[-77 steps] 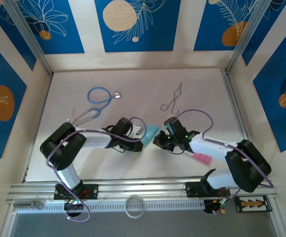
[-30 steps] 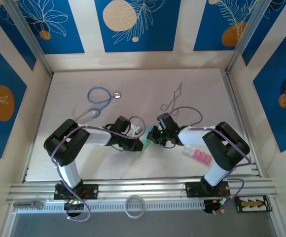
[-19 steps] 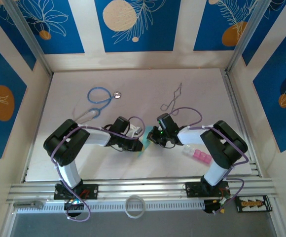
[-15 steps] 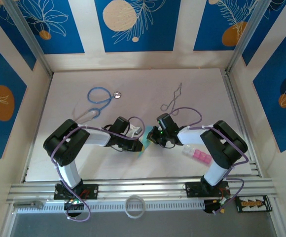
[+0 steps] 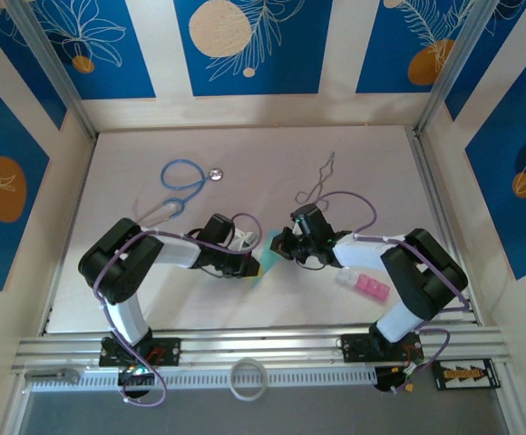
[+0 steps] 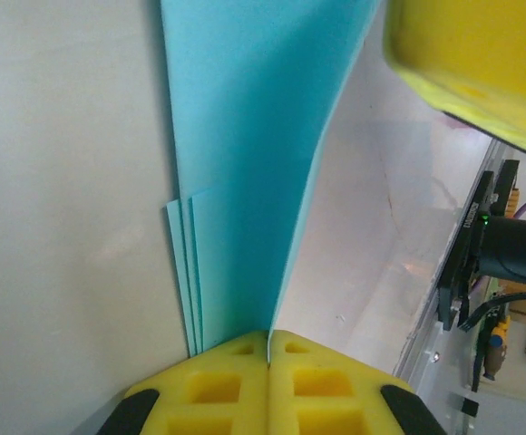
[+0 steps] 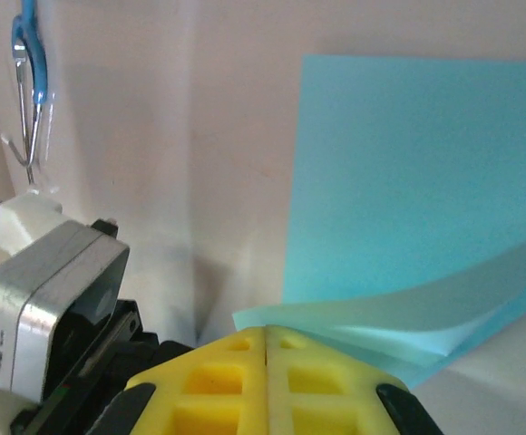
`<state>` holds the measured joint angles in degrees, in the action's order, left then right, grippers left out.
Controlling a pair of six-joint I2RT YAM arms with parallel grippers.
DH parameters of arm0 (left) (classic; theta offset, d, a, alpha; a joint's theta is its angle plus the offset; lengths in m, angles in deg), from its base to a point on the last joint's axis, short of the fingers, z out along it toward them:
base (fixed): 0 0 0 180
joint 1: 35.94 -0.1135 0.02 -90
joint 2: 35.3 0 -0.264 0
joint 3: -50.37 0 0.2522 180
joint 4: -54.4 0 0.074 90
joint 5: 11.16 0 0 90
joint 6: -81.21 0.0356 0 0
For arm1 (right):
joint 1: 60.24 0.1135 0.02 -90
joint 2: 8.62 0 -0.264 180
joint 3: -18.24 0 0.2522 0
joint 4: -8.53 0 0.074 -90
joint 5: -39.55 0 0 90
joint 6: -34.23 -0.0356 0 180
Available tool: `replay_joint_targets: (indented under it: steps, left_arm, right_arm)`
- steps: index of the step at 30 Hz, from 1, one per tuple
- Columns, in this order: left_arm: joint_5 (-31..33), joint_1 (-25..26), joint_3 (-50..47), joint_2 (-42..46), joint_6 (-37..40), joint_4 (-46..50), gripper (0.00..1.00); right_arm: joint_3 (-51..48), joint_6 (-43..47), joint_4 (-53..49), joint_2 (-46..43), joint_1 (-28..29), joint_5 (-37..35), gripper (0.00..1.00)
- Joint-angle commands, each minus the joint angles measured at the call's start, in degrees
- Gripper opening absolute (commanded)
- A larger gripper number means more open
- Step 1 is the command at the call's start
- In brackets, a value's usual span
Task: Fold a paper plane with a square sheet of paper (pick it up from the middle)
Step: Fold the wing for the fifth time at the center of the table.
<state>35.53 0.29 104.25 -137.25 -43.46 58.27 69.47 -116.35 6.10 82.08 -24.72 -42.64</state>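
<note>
Blue-tubed stethoscope (image 5: 190, 192) lying far left on the white table (image 5: 381, 181), chest piece (image 5: 216, 174) just right of its loop. Metal clamp with finger loops right of centre. Pink and clear plastic blocks (image 5: 365, 284) in a row, near right. White ring (image 5: 248, 379) below the near rail.

The right gripper (image 5: 279, 245) now sits closer to the left gripper (image 5: 250, 265). Its elbow swings inward, uncovering the small pink and clear plastic blocks (image 5: 363, 284). More of the thin turquoise-blue sheet of paper (image 5: 267, 253) shows between the grippers than half a second ago.
</note>
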Motion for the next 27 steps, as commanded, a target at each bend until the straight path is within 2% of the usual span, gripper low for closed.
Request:
replay_joint_targets:
  steps: [1,11,19,22,27]
  left_arm:
    - [1.56,-1.38,-1.7,-1.15,-0.66,3.1,0.0]
    - [1.34,-1.47,-1.53,-1.09,-0.32,3.82,0.0]
    - [0.88,-1.48,-1.28,-0.14,0.64,5.47,0.0]
    - [-0.65,-1.47,-1.1,0.94,1.58,7.11,0.08]
    - [-1.39,-1.48,-1.18,4.04,4.45,12.19,0.13]
  right_arm:
    - [-0.32,2.13,1.4,1.93,-0.02,4.19,0.06]
    - [0.82,1.23,0.87,5.55,-0.02,2.73,0.05]
    - [1.76,0.58,-4.55,7.84,-0.15,-0.39,0.03]
    - [0.82,-0.01,-4.11,8.29,-0.17,-0.96,0.03]
    - [0.7,-0.16,-4.76,9.0,-0.09,-1.01,0.02]
